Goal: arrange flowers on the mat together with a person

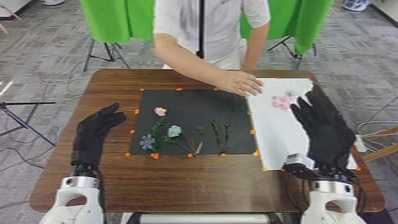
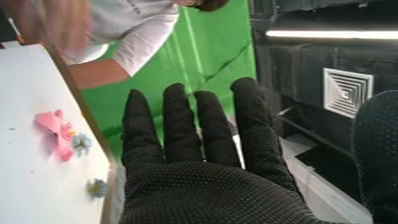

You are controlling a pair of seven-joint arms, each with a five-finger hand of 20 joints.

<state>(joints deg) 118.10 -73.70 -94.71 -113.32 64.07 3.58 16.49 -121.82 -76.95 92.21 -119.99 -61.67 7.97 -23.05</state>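
The head view looks forward and down over the bench (image 1: 204, 194); the right wrist view looks closely along the right hand (image 1: 325, 137) toward the person (image 1: 202, 37); both share the white mat (image 1: 282, 135).

I read the counter (image 1: 200, 187) as brown wood, visible grain, smooth with a slight sheen. Black mat (image 1: 191, 111) looks matt and smooth. White sheet (image 1: 277, 137) looks paper-like, smooth, no gloss. Left robot hand (image 1: 93, 132) and right robot hand (image 1: 327, 137): black fabric; I see a dotted, slightly rough weave on the right one in the right wrist view. Arm shells (image 1: 75, 196): white, smooth, plastic-looking. Backdrop (image 1: 111, 20): green cloth, folded. Pink flower (image 2: 55, 132): matt; can't tell the material.
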